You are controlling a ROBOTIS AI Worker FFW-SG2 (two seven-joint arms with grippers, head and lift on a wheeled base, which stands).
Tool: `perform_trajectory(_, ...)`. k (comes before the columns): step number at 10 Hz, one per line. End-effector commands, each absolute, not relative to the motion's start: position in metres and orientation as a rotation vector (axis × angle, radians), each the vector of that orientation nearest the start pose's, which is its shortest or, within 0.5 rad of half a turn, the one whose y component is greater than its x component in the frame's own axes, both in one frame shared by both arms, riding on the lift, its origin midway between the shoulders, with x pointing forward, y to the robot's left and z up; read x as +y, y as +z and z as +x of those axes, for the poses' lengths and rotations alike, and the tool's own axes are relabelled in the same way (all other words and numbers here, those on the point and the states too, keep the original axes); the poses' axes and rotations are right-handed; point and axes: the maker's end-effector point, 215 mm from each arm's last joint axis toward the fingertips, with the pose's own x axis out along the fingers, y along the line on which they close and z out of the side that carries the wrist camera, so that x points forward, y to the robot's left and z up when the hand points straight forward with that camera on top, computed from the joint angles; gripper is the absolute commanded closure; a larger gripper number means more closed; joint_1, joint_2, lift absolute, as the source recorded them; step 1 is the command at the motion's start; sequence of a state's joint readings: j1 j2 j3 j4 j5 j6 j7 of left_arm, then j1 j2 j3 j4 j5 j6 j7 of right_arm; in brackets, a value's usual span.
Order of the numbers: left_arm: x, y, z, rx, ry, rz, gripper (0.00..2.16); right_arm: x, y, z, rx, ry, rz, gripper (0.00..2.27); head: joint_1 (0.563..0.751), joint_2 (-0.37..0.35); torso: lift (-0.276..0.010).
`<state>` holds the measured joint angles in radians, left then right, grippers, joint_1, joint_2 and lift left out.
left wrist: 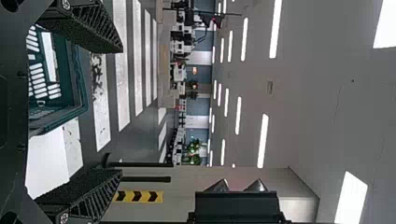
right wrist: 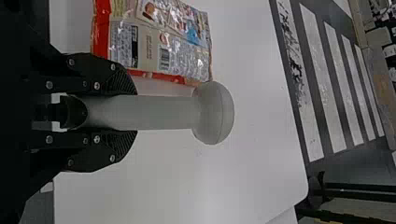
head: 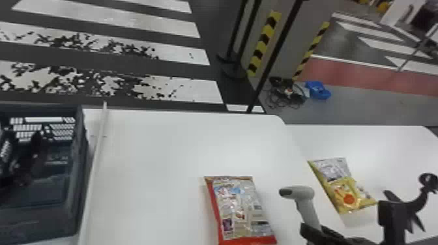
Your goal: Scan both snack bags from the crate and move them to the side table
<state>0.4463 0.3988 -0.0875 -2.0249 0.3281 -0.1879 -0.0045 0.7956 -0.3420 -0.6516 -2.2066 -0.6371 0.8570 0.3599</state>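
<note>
One scanner (head: 304, 194) is being gripped in the right gripper (right wrist: 135, 112), probably so it can be aimed at the red bag (head: 242, 208) on the table (head: 156, 156). The yellow bag (head: 347, 192) is being supported by the side table (head: 384, 140) at right, likely scanned. By the head view the scanner's window (head: 286, 192) is being shown; by the right wrist view, the red bag's barcode (right wrist: 164, 58). The left gripper (left wrist: 122, 111) is being held wide near the crate (head: 79, 182) at left.

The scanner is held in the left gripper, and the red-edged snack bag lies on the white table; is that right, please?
Not the left: the right gripper holds the scanner, as the right wrist view shows. The rest stands.
</note>
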Motion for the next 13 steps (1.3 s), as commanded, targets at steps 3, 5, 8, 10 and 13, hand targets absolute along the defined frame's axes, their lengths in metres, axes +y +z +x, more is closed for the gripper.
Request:
perform_trajectory(3, 0.222, -0.271, 0.454, -0.161, -0.245, -0.04, 0.08, -0.387, -0.453, 0.244, 0.839, 0.097, 0.268, 2.24, 0.695, -0.293, -0.095)
perform_trajectory(5, 0.221, -0.273, 0.453, -0.163, -0.243, -0.045, 0.08, -0.356, -0.445, 0.241, 0.847, 0.144, 0.278, 2.24, 0.695, -0.264, -0.095)
perform_trajectory(8, 0.222, -0.269, 0.453, -0.168, -0.242, -0.045, 0.08, -0.316, -0.459, 0.235, 0.88, 0.206, 0.291, 2.24, 0.695, -0.202, -0.095)
perform_trajectory(10, 0.221, -0.271, 0.451, -0.166, -0.244, -0.046, 0.08, -0.317, -0.462, 0.24, 0.869, 0.204, 0.266, 2.24, 0.695, -0.159, -0.095)
perform_trajectory(13, 0.224, -0.27, 0.45, -0.169, -0.239, -0.046, 0.08, -0.329, -0.46, 0.245, 0.851, 0.191, 0.255, 2.24, 0.695, -0.164, -0.095)
